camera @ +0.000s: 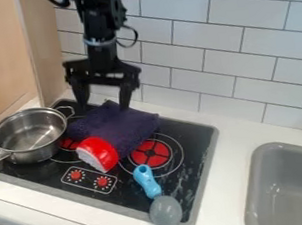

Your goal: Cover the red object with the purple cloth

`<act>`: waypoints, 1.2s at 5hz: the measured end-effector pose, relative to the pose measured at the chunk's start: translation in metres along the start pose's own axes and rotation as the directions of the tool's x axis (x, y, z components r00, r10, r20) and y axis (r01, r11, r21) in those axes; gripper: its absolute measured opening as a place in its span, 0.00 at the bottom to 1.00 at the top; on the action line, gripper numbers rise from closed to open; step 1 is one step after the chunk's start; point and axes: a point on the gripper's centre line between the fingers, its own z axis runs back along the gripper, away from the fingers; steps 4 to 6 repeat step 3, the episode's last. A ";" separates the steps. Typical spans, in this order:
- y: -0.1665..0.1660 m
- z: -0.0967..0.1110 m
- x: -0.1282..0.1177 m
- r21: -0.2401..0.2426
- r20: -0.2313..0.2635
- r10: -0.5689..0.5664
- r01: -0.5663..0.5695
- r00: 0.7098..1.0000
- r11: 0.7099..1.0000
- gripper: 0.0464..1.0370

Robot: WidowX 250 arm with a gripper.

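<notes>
At the stove's back left, the black gripper (104,105) hangs down with its fingers spread apart, just over the rear edge of the purple cloth (120,128). Whether its fingertips touch the cloth I cannot tell. The cloth lies bunched on the stove top, between the pot and the right burner. At its front left corner is the red object (102,152), rounded with a pale whitish face, tilted on its side. Its red and white front parts are uncovered, and the cloth meets its back right side.
A metal pot (30,138) stands left of the cloth. In front on the stove (203,152) lies a spoon with a blue handle (147,180) and grey head. A grey sink (291,186) is at right; the tiled wall rises behind.
</notes>
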 end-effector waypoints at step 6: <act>-0.001 0.047 0.008 -0.029 0.151 0.032 -0.028 0.988 0.999 0.96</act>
